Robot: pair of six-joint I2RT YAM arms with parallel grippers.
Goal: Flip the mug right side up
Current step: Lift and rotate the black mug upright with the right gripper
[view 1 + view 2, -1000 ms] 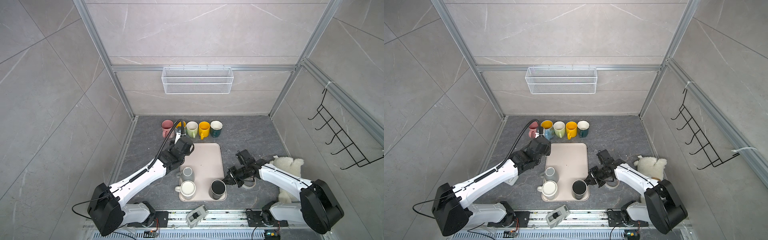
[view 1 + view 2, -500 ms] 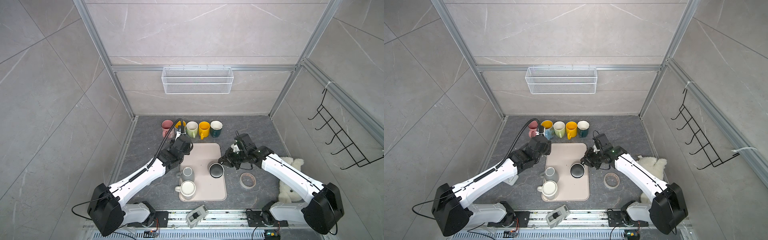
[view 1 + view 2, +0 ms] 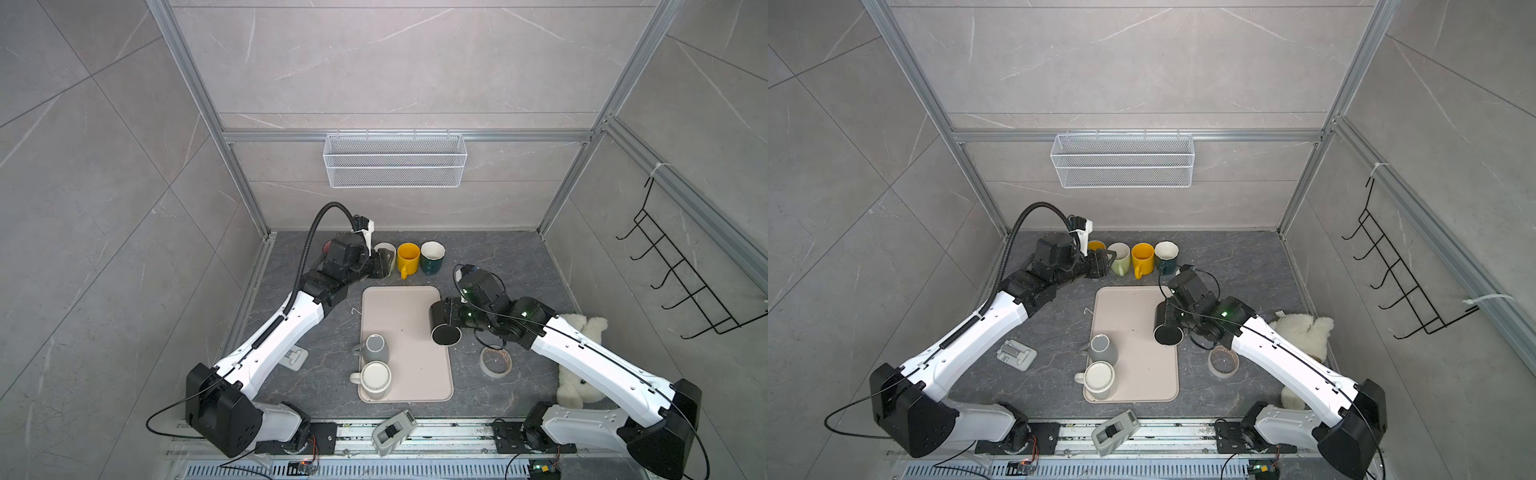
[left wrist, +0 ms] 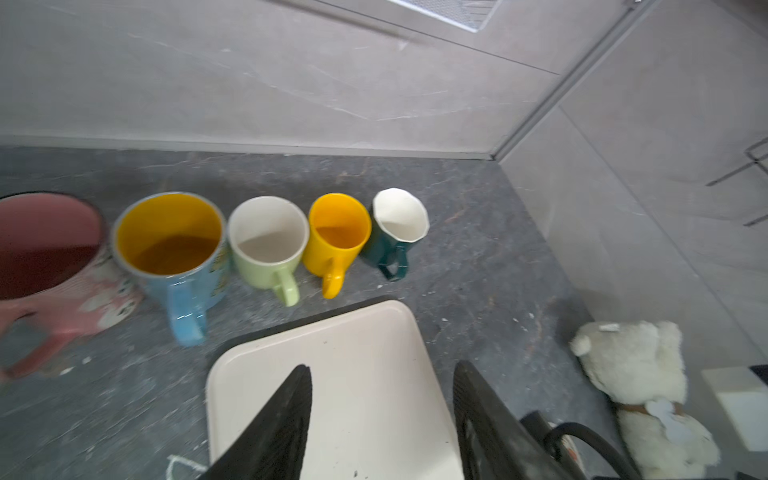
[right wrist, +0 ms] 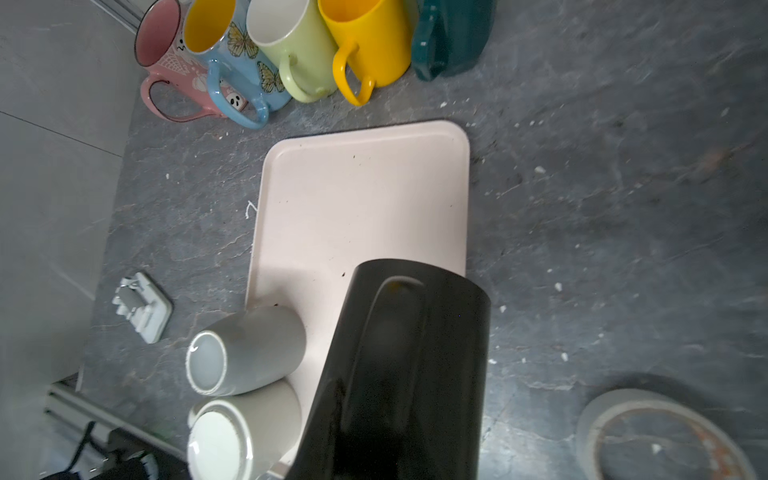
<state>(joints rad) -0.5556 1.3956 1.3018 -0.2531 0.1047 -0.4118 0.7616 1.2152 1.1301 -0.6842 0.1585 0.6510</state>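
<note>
A black mug point(image 3: 444, 327) point(image 3: 1166, 326) hangs tilted above the right edge of the beige tray point(image 3: 399, 303). My right gripper point(image 3: 456, 319) is shut on it from the right. In the right wrist view the mug point(image 5: 409, 357) fills the lower middle with its handle towards the camera and hides the jaws. My left gripper point(image 4: 382, 374) is open and holds nothing; it hovers over the tray's far corner point(image 4: 332, 345). In both top views the left gripper point(image 3: 380, 264) point(image 3: 1100, 264) sits by the row of upright mugs at the back.
A grey mug point(image 3: 374, 348) and a white mug point(image 3: 375, 380) stand upside down on the tray's front left. Pink point(image 4: 45, 249), blue point(image 4: 174, 245), light green point(image 4: 268, 245), yellow point(image 3: 407, 257) and dark green point(image 3: 432, 257) mugs line the back. A tape roll point(image 3: 494, 362) and a plush toy point(image 3: 582, 353) lie right.
My right gripper has lifted the black mug from the tray's front right and carried it back along the tray's right edge, tilting it. The left gripper has moved back towards the mug row.
</note>
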